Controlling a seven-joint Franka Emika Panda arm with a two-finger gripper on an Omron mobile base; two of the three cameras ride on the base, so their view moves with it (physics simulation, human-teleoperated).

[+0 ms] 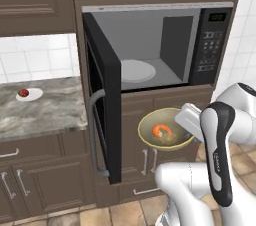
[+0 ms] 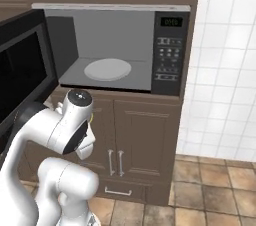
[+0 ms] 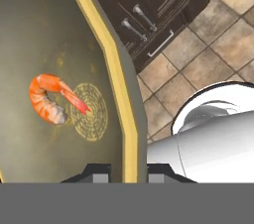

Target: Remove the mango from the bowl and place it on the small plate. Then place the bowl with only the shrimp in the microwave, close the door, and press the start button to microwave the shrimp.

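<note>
My gripper (image 3: pixel 128 171) is shut on the right rim of the olive-yellow bowl (image 3: pixel 44 44), with one finger on each side of the rim. The bowl (image 1: pixel 147 132) hangs level in front of the lower cabinets, just below the open microwave (image 1: pixel 150 45). Inside it lies only the curled orange shrimp (image 1: pixel 162 130), also seen close up as the shrimp (image 3: pixel 47 100). The black door (image 1: pixel 102 105) stands swung out to the left, and the door (image 2: pixel 20 70) shows nearly edge-on in the left base view. On the left counter the red mango (image 1: pixel 23 92) sits on the small white plate (image 1: pixel 35 95).
A round glass turntable (image 2: pixel 107 69) lies on the microwave's grey floor. The button panel (image 2: pixel 170 52) with its green display is to the right of the opening. Brown cabinet doors (image 2: pixel 140 140) with metal handles stand below, and a marbled counter (image 1: pixel 45 110) runs to the left.
</note>
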